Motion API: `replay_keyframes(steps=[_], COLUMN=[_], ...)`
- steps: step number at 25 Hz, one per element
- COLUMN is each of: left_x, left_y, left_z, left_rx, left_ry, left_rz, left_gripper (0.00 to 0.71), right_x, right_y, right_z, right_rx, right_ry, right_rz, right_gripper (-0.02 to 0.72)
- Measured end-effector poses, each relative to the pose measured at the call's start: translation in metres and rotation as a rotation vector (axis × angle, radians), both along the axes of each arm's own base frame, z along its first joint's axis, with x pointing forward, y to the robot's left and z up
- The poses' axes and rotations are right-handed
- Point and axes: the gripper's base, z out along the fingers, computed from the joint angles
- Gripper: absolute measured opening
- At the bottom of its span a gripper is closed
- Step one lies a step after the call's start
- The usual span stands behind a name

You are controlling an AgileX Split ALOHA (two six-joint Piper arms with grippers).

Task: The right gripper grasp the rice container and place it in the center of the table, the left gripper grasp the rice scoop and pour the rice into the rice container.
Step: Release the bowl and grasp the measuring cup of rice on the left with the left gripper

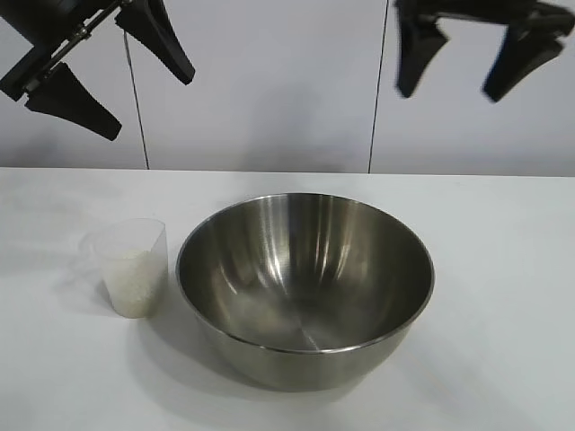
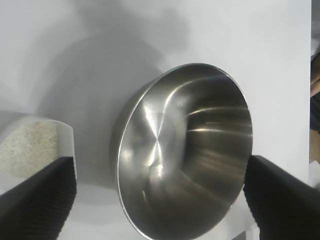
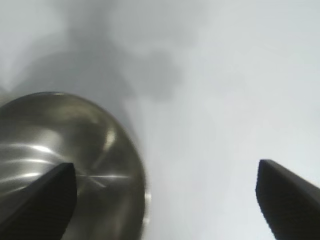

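The rice container (image 1: 305, 287), a wide shiny steel bowl, stands upright and empty near the middle of the white table (image 1: 503, 269). Just left of it stands the rice scoop (image 1: 128, 267), a clear plastic cup partly filled with white rice (image 1: 135, 280). High above the table's left side hangs my left gripper (image 1: 148, 103), open and holding nothing; its wrist view looks down on the bowl (image 2: 185, 150) and the rice scoop (image 2: 35, 145). My right gripper (image 1: 449, 90) hangs open high at the right, clear of the bowl (image 3: 70, 160), with nothing between its fingers.
A pale wall with two dark vertical seams (image 1: 135, 90) rises behind the table. Bare tabletop lies to the right of the bowl (image 1: 512, 341) and in front of the cup.
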Motion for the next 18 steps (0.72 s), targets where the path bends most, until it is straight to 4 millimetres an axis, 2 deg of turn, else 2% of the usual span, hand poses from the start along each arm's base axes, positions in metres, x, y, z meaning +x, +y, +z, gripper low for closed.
replay_keyframes(steps=[2,8,15,18], left_x=[0.000,0.000,0.000,0.000], left_y=[0.000,0.000,0.000,0.000], left_z=[0.000,0.000,0.000,0.000], left_rx=[0.000,0.000,0.000,0.000], left_ry=[0.000,0.000,0.000,0.000], left_rz=[0.000,0.000,0.000,0.000], left_gripper=[0.654,0.654,0.654,0.654], right_x=[-0.010,-0.052,-0.133,-0.178], right_y=[-0.002,0.022,0.061,0.079], right_z=[0.009,0.038,0.068,0.079], right_rx=[0.042,0.088,0.107,0.064], right_ry=[-0.037,-0.116,-0.254,-0.371], right_rz=[0.015,0.065,0.176,0.202], right_gripper=[0.603,0.600,0.571,0.555])
